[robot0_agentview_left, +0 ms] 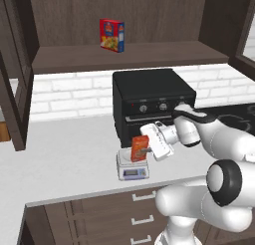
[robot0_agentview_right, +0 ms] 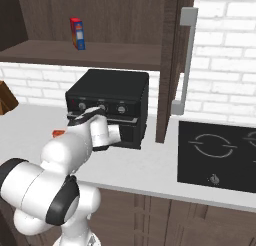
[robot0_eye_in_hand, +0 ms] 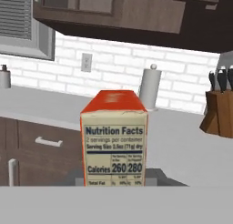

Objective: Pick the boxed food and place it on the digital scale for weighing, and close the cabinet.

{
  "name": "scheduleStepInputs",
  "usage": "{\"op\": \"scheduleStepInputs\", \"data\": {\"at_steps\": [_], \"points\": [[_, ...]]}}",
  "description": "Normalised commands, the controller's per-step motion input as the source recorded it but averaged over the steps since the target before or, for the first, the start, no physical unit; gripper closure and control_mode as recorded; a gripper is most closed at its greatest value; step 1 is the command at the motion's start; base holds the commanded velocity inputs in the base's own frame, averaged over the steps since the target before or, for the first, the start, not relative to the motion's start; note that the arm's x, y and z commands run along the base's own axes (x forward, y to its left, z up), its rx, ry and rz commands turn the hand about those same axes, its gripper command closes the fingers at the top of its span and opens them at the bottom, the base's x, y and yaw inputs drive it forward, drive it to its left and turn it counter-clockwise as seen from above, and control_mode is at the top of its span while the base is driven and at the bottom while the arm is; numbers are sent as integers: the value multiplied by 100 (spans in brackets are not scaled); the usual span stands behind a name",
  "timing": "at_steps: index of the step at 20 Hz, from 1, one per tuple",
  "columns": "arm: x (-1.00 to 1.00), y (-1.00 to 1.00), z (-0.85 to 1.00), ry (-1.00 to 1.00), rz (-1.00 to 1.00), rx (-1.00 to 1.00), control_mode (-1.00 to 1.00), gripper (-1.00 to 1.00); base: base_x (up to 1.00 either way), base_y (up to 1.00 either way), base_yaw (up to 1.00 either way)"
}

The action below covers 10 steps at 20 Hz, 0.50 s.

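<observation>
My gripper (robot0_agentview_left: 146,150) is shut on the boxed food (robot0_agentview_left: 139,148), a narrow orange-red box held upright from its right side. The box stands directly over the plate of the digital scale (robot0_agentview_left: 132,171), its lower edge at the plate; I cannot tell whether it rests there. In the hand view the boxed food (robot0_eye_in_hand: 113,141) shows its nutrition panel, with the grey gripper fingers at its base. A sliver of the box (robot0_agentview_right: 59,133) peeks past the arm. The cabinet stands open: one door (robot0_agentview_right: 169,65) with a silver handle (robot0_agentview_right: 184,60) juts forward, another door (robot0_agentview_left: 12,89) hangs at the left.
A wider red-and-blue box (robot0_agentview_left: 112,35) stands on the open cabinet shelf (robot0_agentview_left: 129,57). The black oven (robot0_agentview_left: 152,102) sits just behind the scale. A cooktop (robot0_agentview_right: 217,152) lies to the right. A knife block (robot0_eye_in_hand: 218,114) and a paper roll (robot0_eye_in_hand: 150,87) stand further along the counter.
</observation>
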Motion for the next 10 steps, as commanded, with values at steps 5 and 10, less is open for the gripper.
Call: {"op": "scheduleStepInputs", "data": {"at_steps": [5,10], "points": [[13,7,-2,-1,0,0,-100,100,0,0,0],[11,4,-20,-4,-1,0,-100,100,0,0,0]]}}
